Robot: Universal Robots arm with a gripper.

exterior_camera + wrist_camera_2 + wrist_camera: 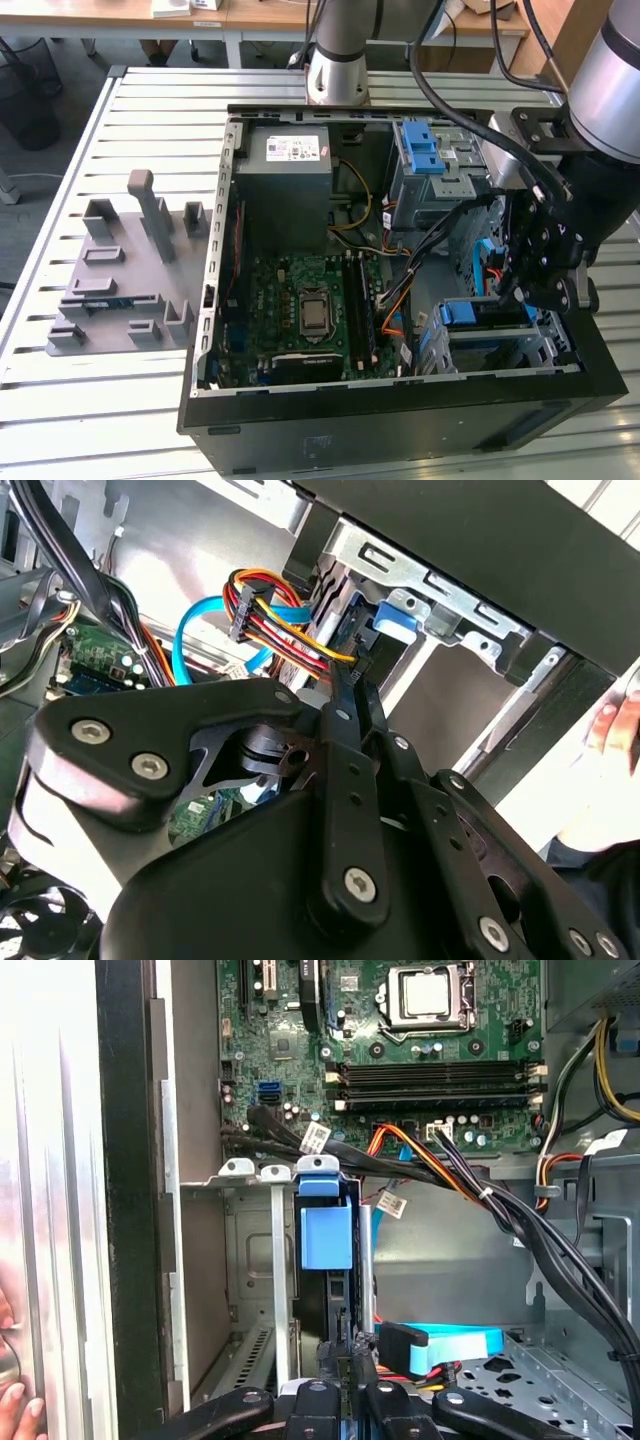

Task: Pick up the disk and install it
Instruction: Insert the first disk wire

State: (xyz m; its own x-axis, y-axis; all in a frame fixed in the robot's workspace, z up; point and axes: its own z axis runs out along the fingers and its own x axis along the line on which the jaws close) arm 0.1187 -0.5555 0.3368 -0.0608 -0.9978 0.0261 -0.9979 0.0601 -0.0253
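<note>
A slatted metal table (120, 420) is carrying an open computer case (400, 410) in the exterior view, with a grey fixture block (120, 290) lying on the slats at the exterior view's left. The gripper (520, 290) is reaching down into the drive cage (500, 335) at the case's right corner, where a blue-edged disk (470, 315) is sitting in the bay.

In the second wrist view, the gripper's (350, 680) black fingers (345, 705) are lying close together, pointing at the blue carrier tab (392, 615) in the metal bay beside a bundle of coloured cables (270, 605); whether they are pinching anything is impossible to tell.

In the first wrist view, the disk (326, 1235) is standing edge-on in the cage slot, its blue latch facing the camera, just beyond the fingers (345, 1355). The motherboard (400, 1050) is lying beyond. A person's fingertips (20, 1405) are resting on the table, clear of the case.
</note>
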